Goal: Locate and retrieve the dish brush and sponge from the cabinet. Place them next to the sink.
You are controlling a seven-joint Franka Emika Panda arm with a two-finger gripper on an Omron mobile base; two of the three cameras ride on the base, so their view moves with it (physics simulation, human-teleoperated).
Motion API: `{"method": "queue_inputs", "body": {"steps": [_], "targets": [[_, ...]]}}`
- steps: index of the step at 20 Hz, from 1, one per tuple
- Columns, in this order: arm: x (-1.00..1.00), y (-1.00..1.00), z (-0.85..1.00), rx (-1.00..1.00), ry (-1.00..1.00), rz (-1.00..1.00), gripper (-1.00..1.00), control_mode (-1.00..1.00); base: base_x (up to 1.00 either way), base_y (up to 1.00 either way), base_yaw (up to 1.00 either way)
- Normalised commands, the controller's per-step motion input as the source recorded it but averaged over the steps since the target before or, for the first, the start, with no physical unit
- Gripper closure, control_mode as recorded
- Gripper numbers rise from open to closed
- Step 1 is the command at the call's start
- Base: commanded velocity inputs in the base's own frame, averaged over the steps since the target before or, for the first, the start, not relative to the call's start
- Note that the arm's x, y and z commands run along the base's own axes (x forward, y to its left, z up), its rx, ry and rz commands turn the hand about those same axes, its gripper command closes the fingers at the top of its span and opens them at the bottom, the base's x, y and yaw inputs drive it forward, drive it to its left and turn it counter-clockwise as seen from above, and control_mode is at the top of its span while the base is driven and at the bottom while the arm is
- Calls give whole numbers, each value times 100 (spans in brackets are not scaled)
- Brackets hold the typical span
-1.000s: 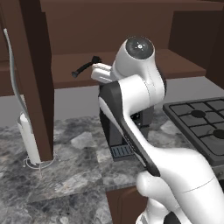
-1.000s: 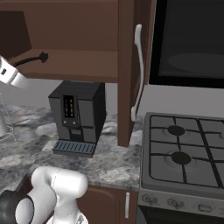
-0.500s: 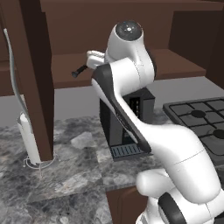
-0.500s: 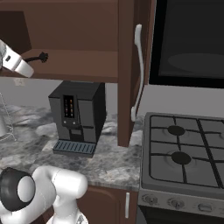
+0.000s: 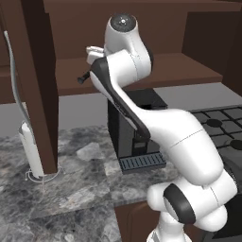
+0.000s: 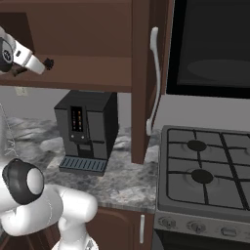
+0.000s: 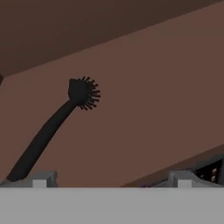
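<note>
We have the gripper (image 7: pixel 111 177) up at the open cabinet (image 5: pixel 142 28), its two light grey fingertips spread as wide as they go and nothing between them. The dish brush (image 7: pixel 57 127) lies flat on the cabinet's shelf (image 5: pixel 175 71), and that is what the next reach turns on.

In the hand view the brush's long axis runs on a slant: the handle starts just beside the left fingertip at the bottom edge and climbs away to the round bristly head, which sits further along the shelf and a little toward the middle of the view. So the handle end is the near end and the head the far end. The brush is off to one side of the line between the fingertips, not centred in the gap; we judge the hand must shift toward the handle and turn so that the jaws close across the thin handle, not along it.

From the left base view we can make out only the dark end of the brush (image 5: pixel 83 78) poking out beside the hand on the shelf; from the right base view the bristly head (image 6: pixel 48 62) shows just past the hand.

We cannot spot the sponge on the shelf from here. No faucet shows below the cabinet, left of the coffee machine (image 5: pixel 134 137), to mark where the brush has to end up.
</note>
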Motion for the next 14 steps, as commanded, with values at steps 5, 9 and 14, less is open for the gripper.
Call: {"method": "queue_inputs", "body": {"steps": [5, 9, 14], "targets": [[35, 21, -1, -11, -8, 0, -100, -100, 0, 0, 0], [22, 4, 2, -8, -6, 0, -100, -100, 0, 0, 0], [7, 2, -9, -1, -2, 0, -100, -100, 0, 0, 0]]}}
